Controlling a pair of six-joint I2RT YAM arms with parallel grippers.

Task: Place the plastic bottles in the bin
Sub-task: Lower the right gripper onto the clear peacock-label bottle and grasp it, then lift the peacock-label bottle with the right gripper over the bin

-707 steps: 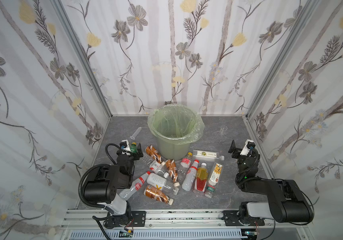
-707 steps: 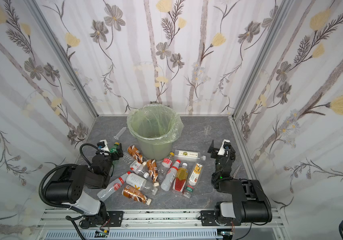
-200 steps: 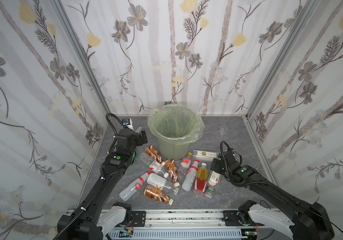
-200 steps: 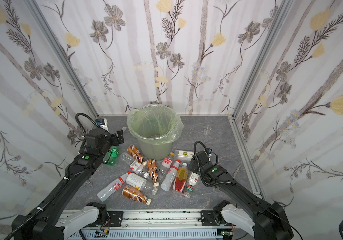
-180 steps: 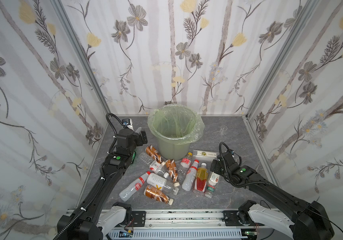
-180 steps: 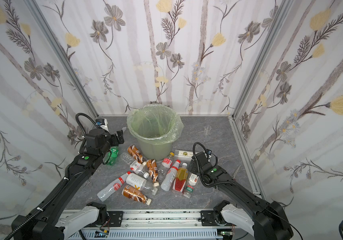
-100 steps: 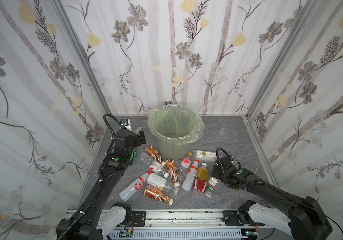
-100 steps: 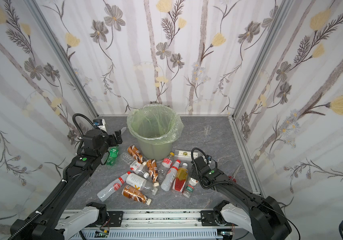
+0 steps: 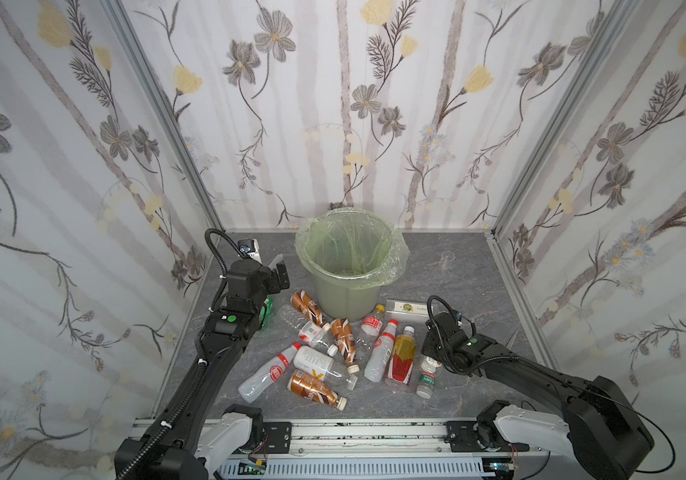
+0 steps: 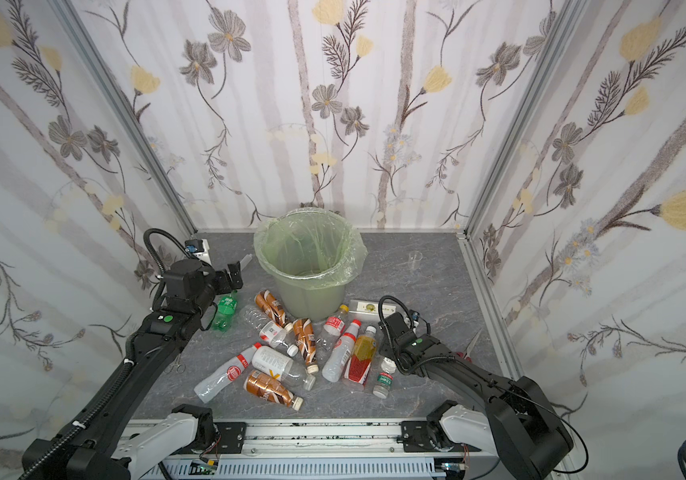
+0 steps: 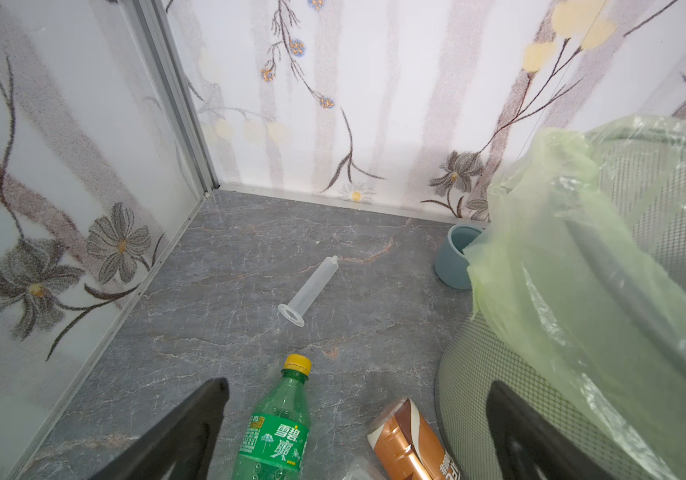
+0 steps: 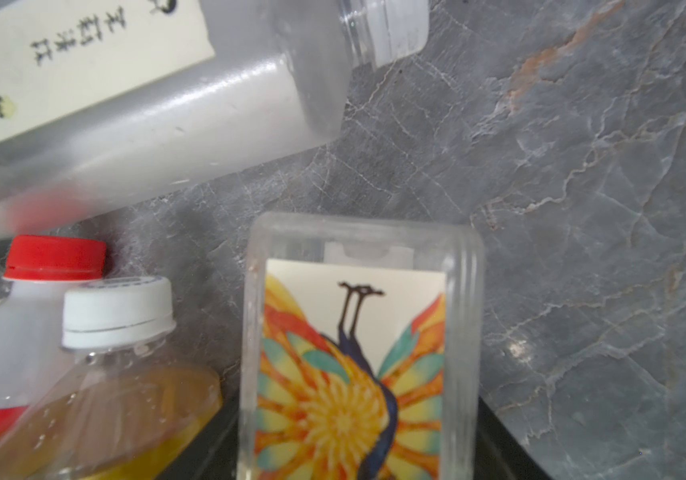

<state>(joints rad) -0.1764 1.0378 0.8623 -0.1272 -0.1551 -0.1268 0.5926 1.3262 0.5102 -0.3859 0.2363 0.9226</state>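
Top views: vs. a few sec ago both arms have left their folded rest posn at the front. L gripper (image 9: 278,277) now sits beside the bin (image 9: 347,297), above the green bottle (image 10: 224,313). R gripper (image 9: 436,338) has dropped onto the right edge of the bottles (image 9: 378,349), hiding one. The small green-label one has shifted right and turned; the others are unmoved. All lie on the table (image 9: 482,282) in front of the bin, none inside, where only the bag (image 9: 395,253) shows. Assessment: first pick underway, task barely begun. L wrist: jaws spread wide w/ nothing held. The green bottle lies flat below them, translucent w/ yellow cap, next to a shiny copper bottle (image 11: 411,440). Bin wall is fine-meshed, grey-green; bag is thin, crinkled, draped over the rim. Clear syringe (image 11: 310,291) lies further off, not a target. R wrist: jaws have narrowed and now bear on both long sides of the flat bottle (image 12: 357,365), which rests on the table, not lifted. It is clear, rigid-looking, square-cornered w/ ribbed edges and a bright label. Ahead and apart from it lies a frosted, square-section long bottle (image 12: 146,104). Beside it is a white-capped bottle (image 12: 104,374) w/ yellow liquid. Table is grey, veined, smooth.
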